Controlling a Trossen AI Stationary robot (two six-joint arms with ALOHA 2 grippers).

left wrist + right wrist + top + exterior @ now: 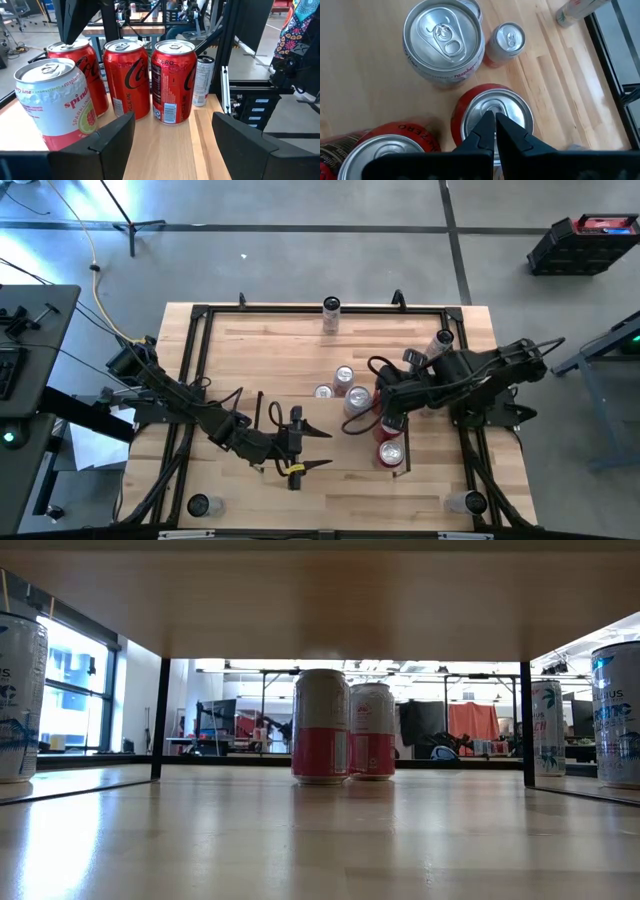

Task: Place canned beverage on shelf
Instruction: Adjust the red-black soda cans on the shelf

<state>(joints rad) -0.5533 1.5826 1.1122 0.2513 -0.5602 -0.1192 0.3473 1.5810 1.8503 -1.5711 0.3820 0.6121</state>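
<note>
Right wrist view: right gripper (495, 117), jaws fully closed and holding nothing, sits directly above an upright red can (492, 117). Left gripper (297, 450), jaws parted and empty, stands well apart.

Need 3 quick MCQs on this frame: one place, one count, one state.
1. The right gripper is:
A. above a red can's top
B. beside the shelf rail
C. off the table

2. Red cola cans in the left wrist view:
A. one
B. three
C. five

3. The left gripper is:
A. shut on a can
B. open, holding nothing
C. shut, holding nothing

Key: 1 A, its closed fingertips sit over the red can lid. 2 B, three red cola cans stand in a row beside the white Spindrift can. 3 B, bare wood shows between its spread fingers.
</note>
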